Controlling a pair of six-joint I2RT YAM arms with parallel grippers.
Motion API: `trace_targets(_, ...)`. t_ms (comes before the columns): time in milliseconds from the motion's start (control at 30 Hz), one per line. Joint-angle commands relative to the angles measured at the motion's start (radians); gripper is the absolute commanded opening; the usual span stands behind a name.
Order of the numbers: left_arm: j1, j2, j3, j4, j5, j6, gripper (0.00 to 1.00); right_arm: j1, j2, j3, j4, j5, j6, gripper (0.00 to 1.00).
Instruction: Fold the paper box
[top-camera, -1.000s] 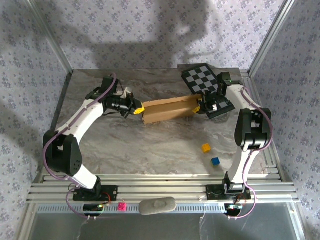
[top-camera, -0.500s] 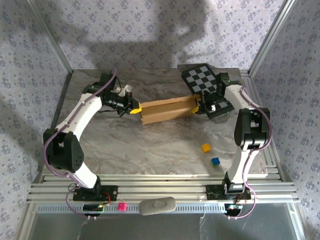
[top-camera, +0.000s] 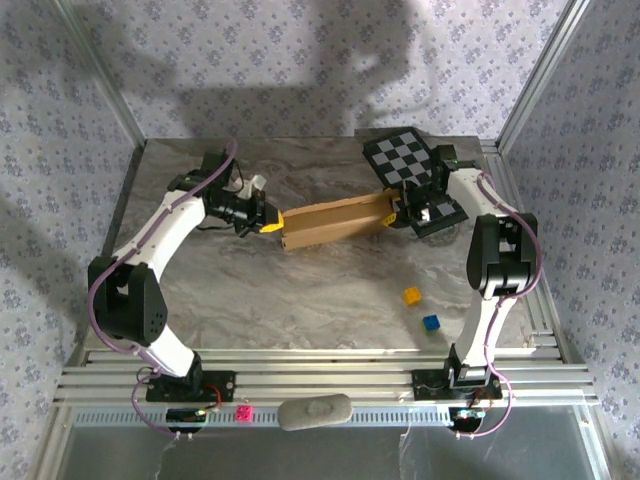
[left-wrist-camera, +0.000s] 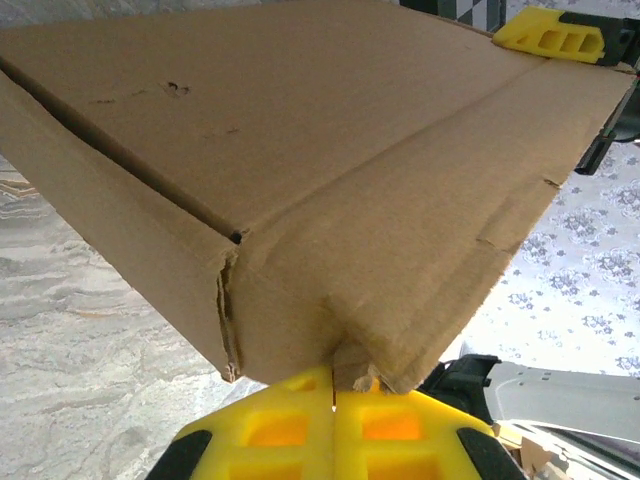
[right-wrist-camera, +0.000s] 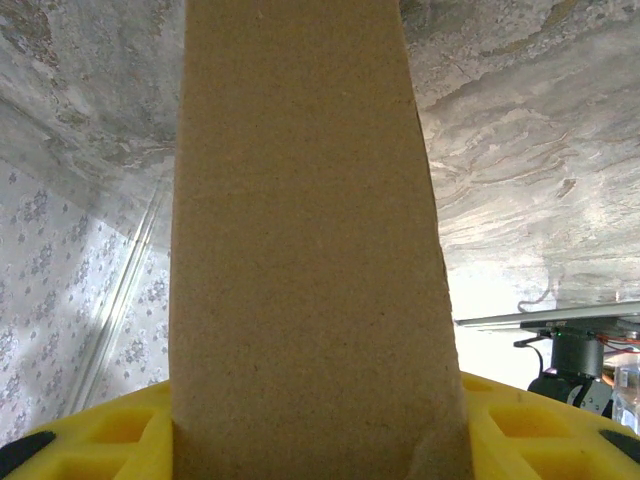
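The paper box (top-camera: 335, 222), a flat brown cardboard box, is held between both arms above the marble table (top-camera: 300, 300), lying left to right in the top view. My left gripper (top-camera: 270, 226) pinches its left end. In the left wrist view the yellow fingers (left-wrist-camera: 270, 430) are shut on a small cardboard corner of the paper box (left-wrist-camera: 300, 150), and my left gripper (left-wrist-camera: 335, 385) sits under it. My right gripper (top-camera: 393, 212) holds the right end. In the right wrist view the paper box (right-wrist-camera: 300, 250) spans the gap of my right gripper (right-wrist-camera: 310, 435), touching both yellow fingers (right-wrist-camera: 105, 430).
A black-and-white checkered board (top-camera: 405, 160) lies at the back right, just behind the right gripper. A yellow cube (top-camera: 412, 296) and a blue cube (top-camera: 431, 322) sit on the table at the front right. Patterned walls and metal posts close in the sides.
My left wrist has turned and shifted slightly left and nearer, carrying the box's left end with it. The right arm has hardly moved.
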Motion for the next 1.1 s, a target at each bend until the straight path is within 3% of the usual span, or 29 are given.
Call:
trace_targets(0,-0.003,-0.036,-0.043,0.02,-0.002,0.018,0.0,-0.006,0.02,0.033,-0.01,0.05,0.026,0.38)
trace_targets(300,-0.004,-0.066,-0.102,0.091,-0.022,0.015,0.0,-0.001,0.03,0.046,-0.012,0.052,0.029,0.38)
trace_targets(733,-0.009,-0.084,-0.171,0.093,-0.115,0.131,0.0,-0.002,0.036,0.051,-0.019,0.059,0.017,0.43)
trace_targets(1067,-0.009,-0.035,-0.087,0.012,-0.173,0.176,0.0,-0.035,0.038,0.192,-0.188,0.117,-0.162,0.82)
